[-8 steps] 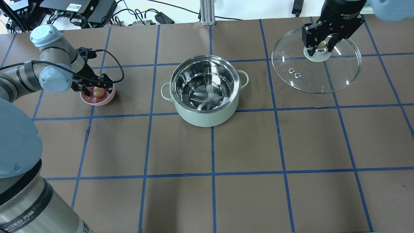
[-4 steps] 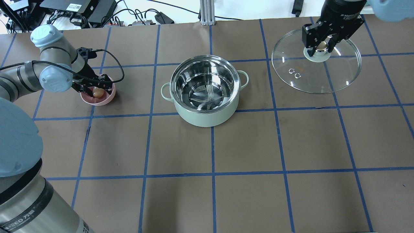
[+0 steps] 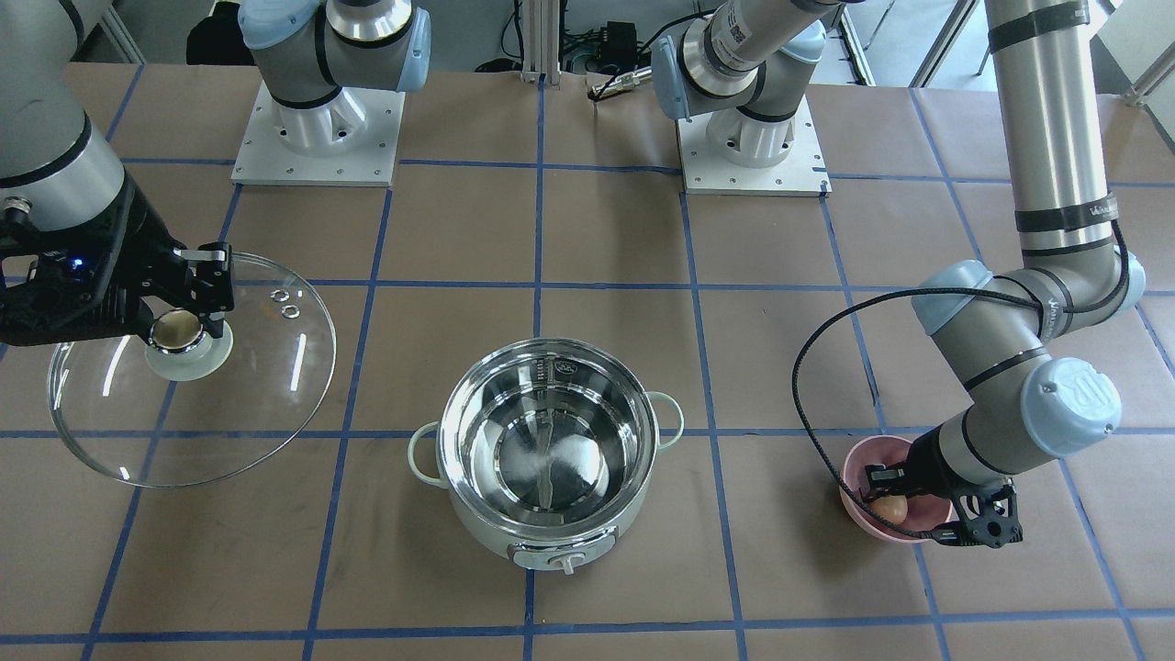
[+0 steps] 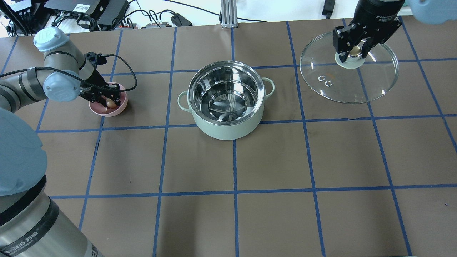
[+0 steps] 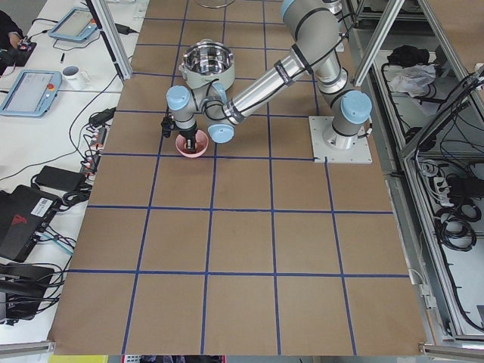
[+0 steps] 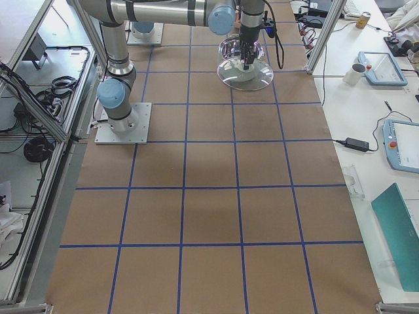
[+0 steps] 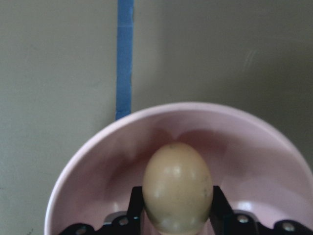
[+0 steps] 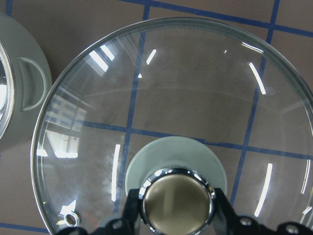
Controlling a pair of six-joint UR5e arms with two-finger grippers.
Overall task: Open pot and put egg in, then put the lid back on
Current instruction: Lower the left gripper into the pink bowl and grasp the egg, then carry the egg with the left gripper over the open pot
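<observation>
The table (image 4: 271,160) is a broad brown surface crossed by lines of blue tape (image 4: 234,192) that divide it into large squares. In the overhead view the pot (image 4: 226,121) stands on it in the upper middle of the frame, uncovered, straddling a tape line. A pink bowl (image 4: 114,112) sits on the table at the upper left, well apart from the pot. The glass lid (image 4: 357,85) is at the upper right; its rim is clear of the table. In the front-facing view, two white mounting plates (image 3: 257,165) (image 3: 799,179) lie flat along the top of the frame.
</observation>
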